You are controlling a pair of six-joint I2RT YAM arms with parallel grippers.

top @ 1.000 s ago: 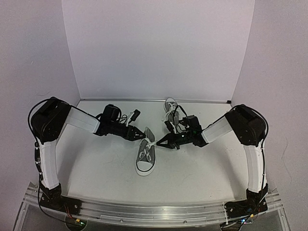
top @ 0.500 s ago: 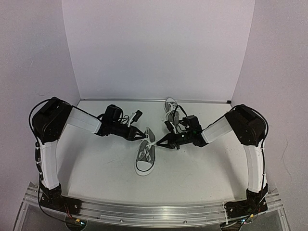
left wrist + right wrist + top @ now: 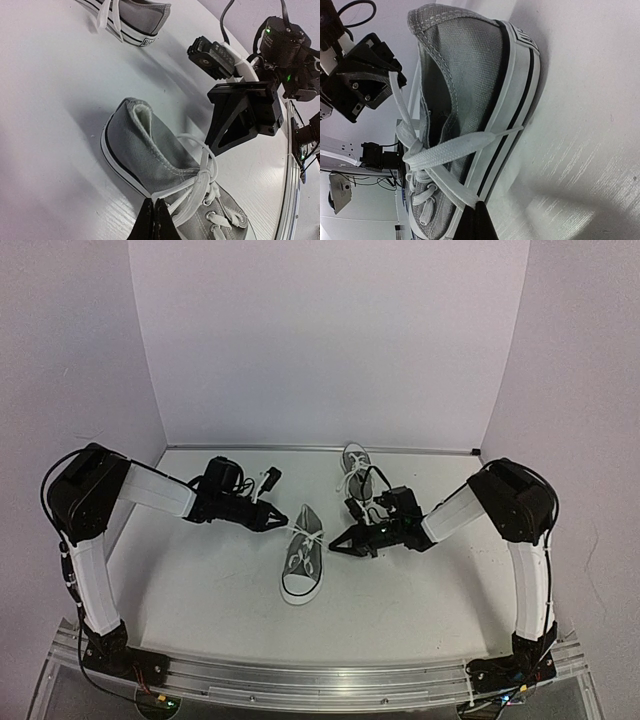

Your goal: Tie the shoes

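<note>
A: Top view. Where were the shoes seen?
B: The near shoe [image 3: 301, 562] was found mid-table [image 3: 200, 590], upright on its sole, toe toward the arm bases. The far shoe [image 3: 356, 464] was seen near the back wall, well apart from it and partly hidden by the right arm.
A: Grippers?
B: The left gripper [image 3: 281, 526] was positioned just left of the near shoe's heel half, the right gripper [image 3: 336, 544] just right of it. Both were seen pinched shut. The lace [image 3: 303, 533] was stretched between them across the shoe's opening.
A: Left wrist view?
B: The fingertips [image 3: 150, 222] were seen pressed together at the bottom edge, with a strand of the lace [image 3: 192, 192] clamped in them. The near shoe [image 3: 145, 150] was framed directly ahead, heel to the left. The right gripper [image 3: 214, 145] was seen just past it, the far shoe [image 3: 137, 15] at the top edge.
A: Right wrist view?
B: Same on that side: the fingertips [image 3: 477, 220] were closed, and a flat lace strand [image 3: 455, 150] was drawn from the eyelets down to them. The near shoe [image 3: 465, 75] was seen from its sole side. The left gripper [image 3: 362, 82] was visible beyond it, with another strand leading to it.
</note>
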